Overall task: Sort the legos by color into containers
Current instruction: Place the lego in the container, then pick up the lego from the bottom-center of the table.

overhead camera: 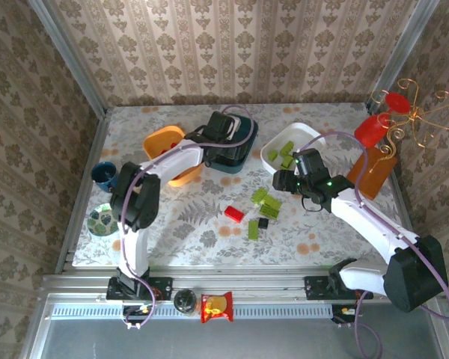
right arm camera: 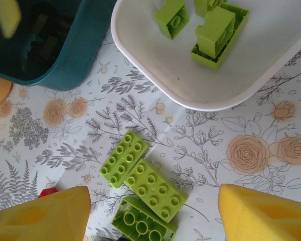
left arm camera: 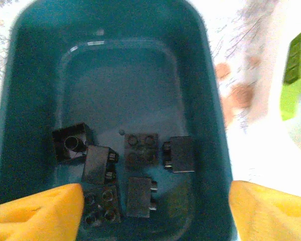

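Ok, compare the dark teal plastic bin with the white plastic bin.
The dark teal plastic bin holds black bricks; the white plastic bin holds lime green bricks. The left gripper hangs open over the teal bin, while the right gripper is over loose bricks beside the white one. Both are shallow, rounded-rectangle bins.

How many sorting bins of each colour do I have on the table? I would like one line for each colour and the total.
orange bin: 1
dark teal bin: 1
white bin: 1
Total: 3
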Tool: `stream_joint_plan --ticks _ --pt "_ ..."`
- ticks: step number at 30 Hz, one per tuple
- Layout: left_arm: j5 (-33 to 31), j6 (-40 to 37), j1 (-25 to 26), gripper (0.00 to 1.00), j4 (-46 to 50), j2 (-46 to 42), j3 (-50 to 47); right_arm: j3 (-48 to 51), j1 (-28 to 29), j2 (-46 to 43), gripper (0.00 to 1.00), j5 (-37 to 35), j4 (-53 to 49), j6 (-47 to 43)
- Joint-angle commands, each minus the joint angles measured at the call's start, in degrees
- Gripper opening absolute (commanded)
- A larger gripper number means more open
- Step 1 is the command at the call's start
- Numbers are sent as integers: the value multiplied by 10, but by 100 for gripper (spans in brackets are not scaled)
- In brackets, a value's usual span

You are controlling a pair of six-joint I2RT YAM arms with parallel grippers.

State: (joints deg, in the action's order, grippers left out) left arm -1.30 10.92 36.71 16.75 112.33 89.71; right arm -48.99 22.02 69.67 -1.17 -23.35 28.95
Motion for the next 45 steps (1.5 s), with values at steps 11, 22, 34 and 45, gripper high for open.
stream_joint_plan --ticks 11,22,34,45 --pt "-17 68 63 100 -95 -317 -300 47 104 46 70 96 -2 26" --pt "-60 125 83 100 -96 -488 -488 91 179 85 67 41 -4 94" --pt "-86 141 96 100 -98 -548 -536 65 198 143 60 -19 5 137" --pt "-88 137 100 100 -96 -563 -546 78 201 139 43 -75 -31 151"
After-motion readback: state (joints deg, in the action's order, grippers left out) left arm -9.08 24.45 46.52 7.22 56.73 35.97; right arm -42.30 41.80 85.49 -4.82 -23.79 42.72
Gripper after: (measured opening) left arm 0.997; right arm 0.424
